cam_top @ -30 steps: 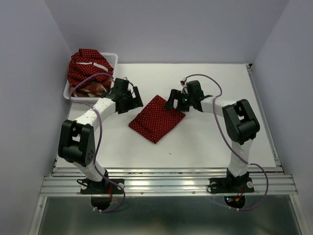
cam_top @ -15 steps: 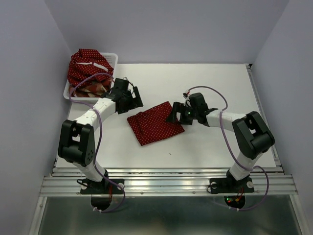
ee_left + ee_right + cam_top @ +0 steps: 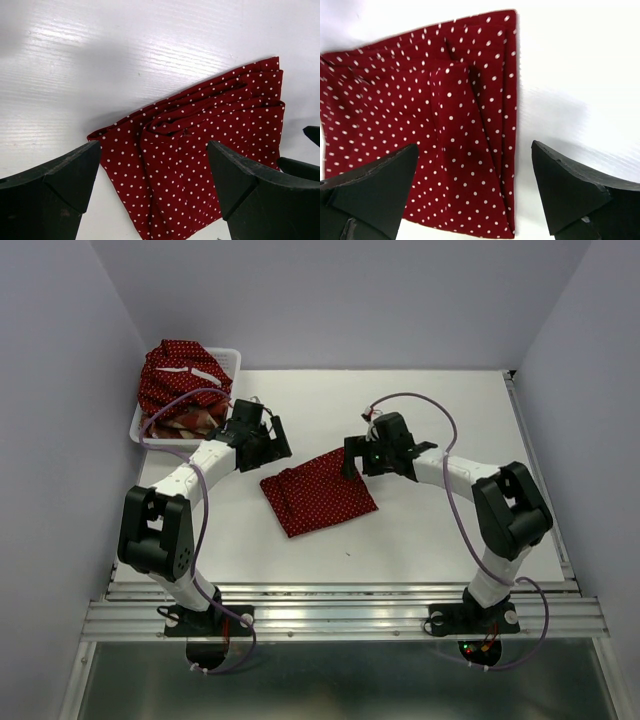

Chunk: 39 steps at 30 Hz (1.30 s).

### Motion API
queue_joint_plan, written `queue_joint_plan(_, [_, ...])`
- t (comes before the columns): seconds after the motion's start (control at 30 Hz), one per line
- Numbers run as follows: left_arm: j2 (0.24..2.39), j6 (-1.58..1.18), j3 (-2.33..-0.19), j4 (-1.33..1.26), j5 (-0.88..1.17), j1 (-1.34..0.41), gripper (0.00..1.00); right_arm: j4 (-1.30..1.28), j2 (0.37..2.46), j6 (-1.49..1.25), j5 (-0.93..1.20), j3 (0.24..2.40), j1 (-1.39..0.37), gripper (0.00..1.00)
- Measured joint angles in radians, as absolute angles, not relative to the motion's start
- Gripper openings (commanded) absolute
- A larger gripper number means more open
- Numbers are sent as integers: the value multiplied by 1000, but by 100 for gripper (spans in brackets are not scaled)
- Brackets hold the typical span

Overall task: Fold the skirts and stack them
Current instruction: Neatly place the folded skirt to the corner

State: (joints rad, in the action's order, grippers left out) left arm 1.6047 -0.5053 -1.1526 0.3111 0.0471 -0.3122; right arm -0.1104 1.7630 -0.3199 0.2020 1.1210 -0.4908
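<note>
A dark red polka-dot skirt (image 3: 320, 496) lies folded flat on the white table, between the two arms. My left gripper (image 3: 275, 443) hovers open just off its far left corner, and in the left wrist view the skirt (image 3: 200, 150) fills the gap between the open fingers (image 3: 60, 185) without being held. My right gripper (image 3: 352, 456) stands open over the skirt's far right corner. The right wrist view shows the skirt (image 3: 420, 130) below the spread gripper (image 3: 475, 165). A second polka-dot skirt (image 3: 180, 370) is heaped in the basket over a patch of checked skirt (image 3: 192, 421).
The white mesh basket (image 3: 236, 360) sits at the table's far left corner, close behind my left arm. Purple cables loop over both arms. Grey walls close in the table on three sides, and a metal rail runs along the near edge.
The folded skirt has turned and shifted slightly toward the near side. My right gripper swung near and then back to the skirt's far right corner. The left arm has stayed still.
</note>
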Motion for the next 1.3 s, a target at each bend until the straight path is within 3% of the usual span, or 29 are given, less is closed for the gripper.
queue_joint_plan(0.17, [1605, -505, -1153, 311, 43, -312, 99, -164, 1831, -245, 157, 1155, -546, 99])
queue_joint_plan(0.37, [1605, -505, -1153, 312, 40, -312, 99, -221, 1874, -180, 52, 1185, -607, 81])
queue_joint_plan(0.47, [1605, -505, -1153, 311, 40, -312, 99, -233, 1879, -171, 29, 1185, -619, 66])
queue_joint_plan(0.57, [1605, -505, -1153, 311, 41, -312, 99, -237, 1880, -172, 21, 1185, -619, 62])
queue_joint_plan(0.67, [1605, -505, -1153, 311, 41, -312, 99, -238, 1881, -171, 20, 1185, -619, 44])
queue_joint_plan(0.7, [1605, -505, -1153, 311, 41, -312, 99, -239, 1882, -173, 20, 1185, -619, 43])
queue_joint_plan(0.83, [1605, -505, -1153, 311, 41, -312, 99, -236, 1886, -179, 19, 1185, -620, 22])
queue_joint_plan(1.1, [1605, -505, -1153, 312, 35, -312, 99, -245, 1888, -160, -183, 1208, -620, 10])
queue_joint_plan(1.3, [1605, -502, -1153, 322, 10, -312, 99, -263, 1906, -123, -294, 1243, -522, 9])
